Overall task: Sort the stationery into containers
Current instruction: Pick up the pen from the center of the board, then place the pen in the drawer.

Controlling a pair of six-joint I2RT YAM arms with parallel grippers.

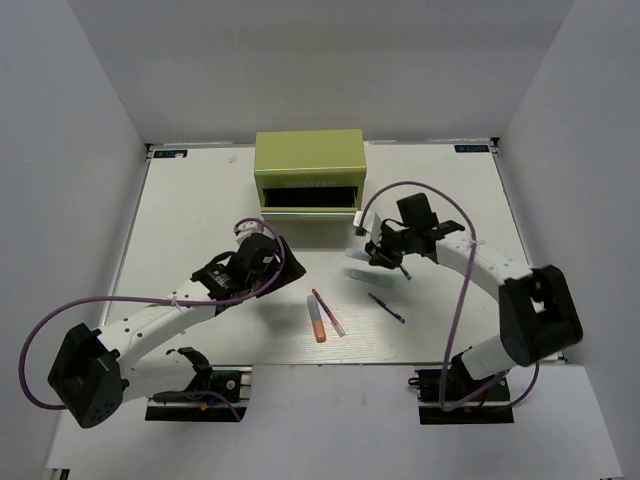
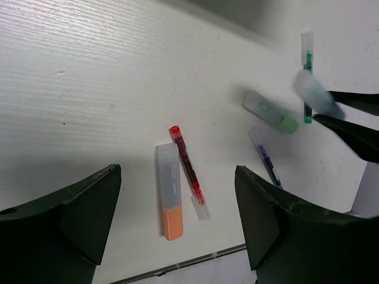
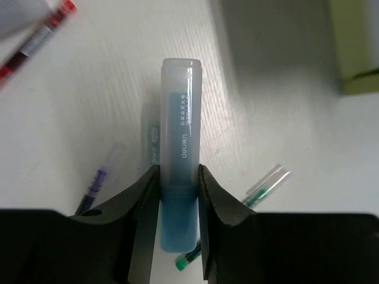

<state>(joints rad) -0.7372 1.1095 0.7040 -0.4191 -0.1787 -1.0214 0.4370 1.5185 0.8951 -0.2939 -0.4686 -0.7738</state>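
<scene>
Sorting early: the right gripper (image 3: pixel 177 177) pinches the light blue marker (image 3: pixel 179 112) near the yellow-green chest (image 1: pixel 308 155), whose dark open drawer (image 1: pixel 310 198) possibly holds nothing, while the left gripper (image 2: pixel 177 177), spread wide and empty, hangs over the orange marker (image 2: pixel 169 195) and red-white pen (image 2: pixel 188 168), with the teal marker (image 2: pixel 269 111), dark pen (image 2: pixel 265 158) and green pen (image 2: pixel 307 74) also unsorted on the table (image 1: pixel 200 220).
</scene>
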